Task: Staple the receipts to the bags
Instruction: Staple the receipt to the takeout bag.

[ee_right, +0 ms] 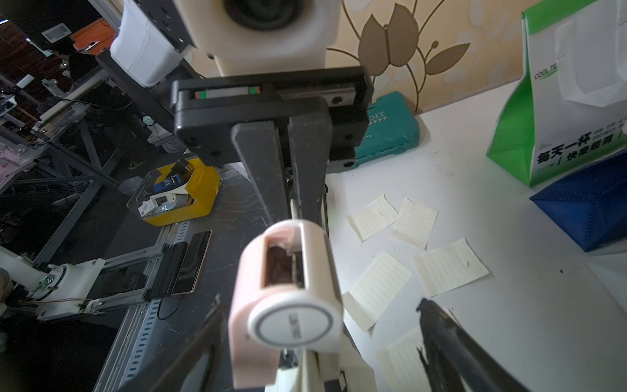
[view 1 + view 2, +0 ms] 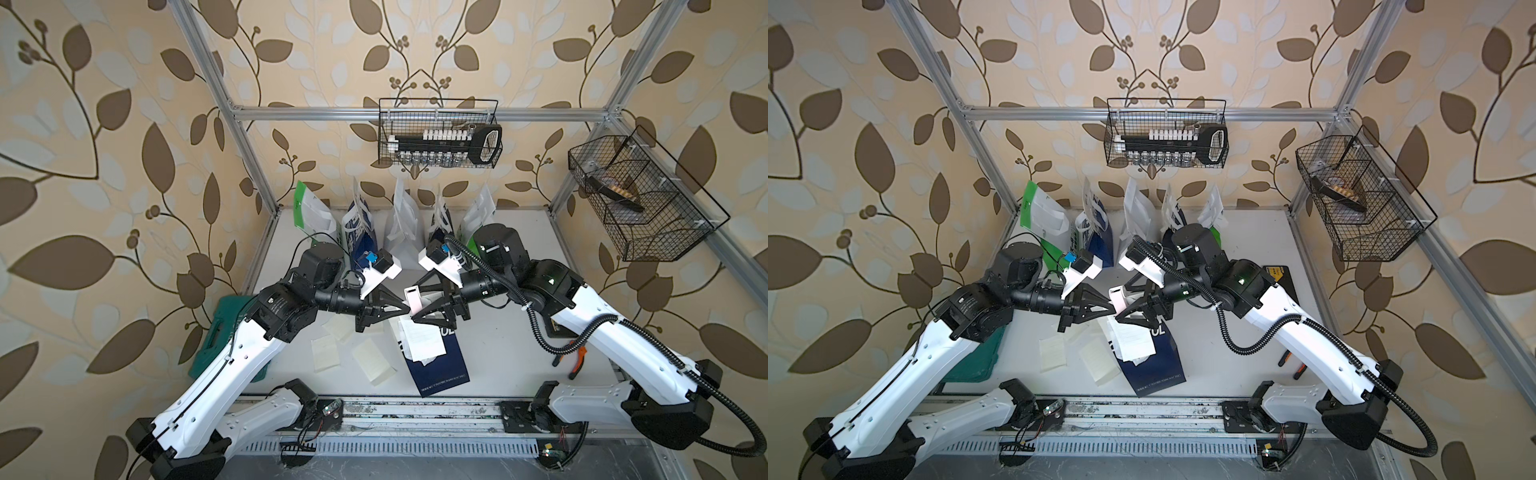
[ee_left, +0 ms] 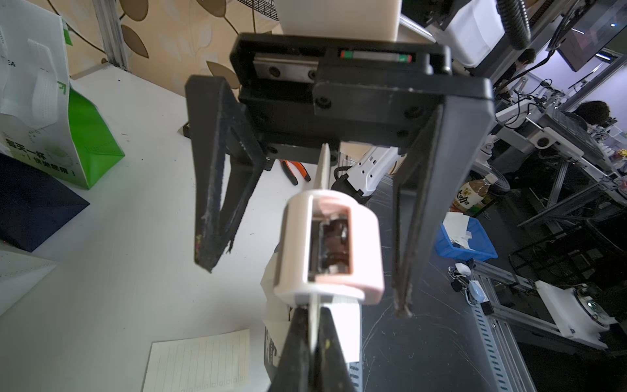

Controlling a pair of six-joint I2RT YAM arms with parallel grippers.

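The left gripper (image 2: 402, 309) is pressed together on the pink stapler's (image 3: 359, 237) thin tab. The right gripper (image 2: 417, 303) is spread around the stapler. Beneath them a navy bag (image 2: 444, 365) lies flat under white papers (image 2: 419, 340), with receipts (image 2: 324, 352) loose beside it on the bench (image 2: 498, 345). Other bags (image 2: 399, 224) stand behind the arms.

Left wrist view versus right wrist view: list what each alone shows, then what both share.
Only left wrist: orange-handled pliers, blue plastic bin. Only right wrist: teal plastic tool case, yellow plastic bin. Both: pink-and-white plastic stapler, left gripper with jaws shut on its thin tab, right gripper with jaws open either side of it, cream lined paper receipts.
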